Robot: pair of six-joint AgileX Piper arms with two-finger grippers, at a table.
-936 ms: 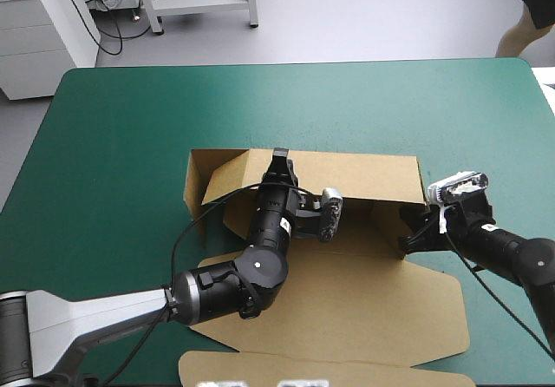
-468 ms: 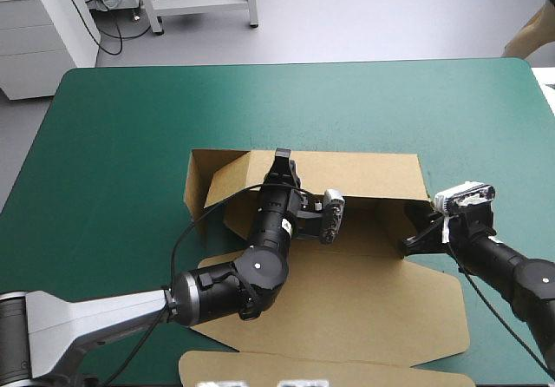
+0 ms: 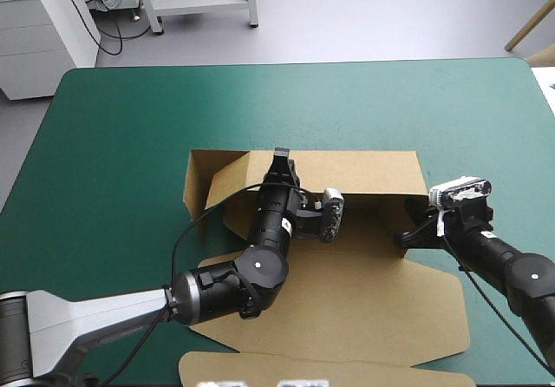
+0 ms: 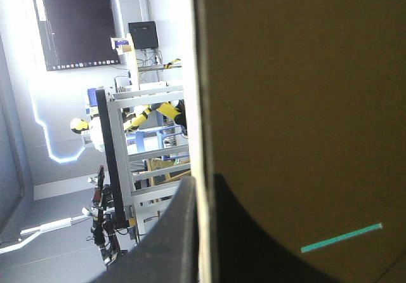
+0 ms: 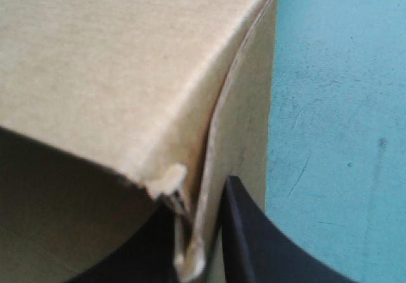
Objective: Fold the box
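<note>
The brown box [image 3: 364,291] lies mid-table with its long rear wall [image 3: 355,172] raised and its lid panel flat toward the near edge. My left gripper [image 3: 279,163] reaches over the tray and pinches the top edge of the rear wall. In the left wrist view the board [image 4: 298,92] stands between the black fingers of the left gripper [image 4: 198,232]. My right gripper [image 3: 406,236] is at the box's right end. In the right wrist view the right gripper [image 5: 198,245] is shut on the end wall edge at the box corner [image 5: 114,61].
A side flap [image 3: 198,187] stands up at the box's left end. A brown strip [image 3: 260,370] lies at the table's near edge. Teal-green cover [image 3: 286,101] stretches from the rear wall to the far edge, and it also shows beside the corner [image 5: 336,105].
The right wrist has shifted slightly toward the far edge and stayed at the box's right end. The left arm and the rear wall have not moved.
</note>
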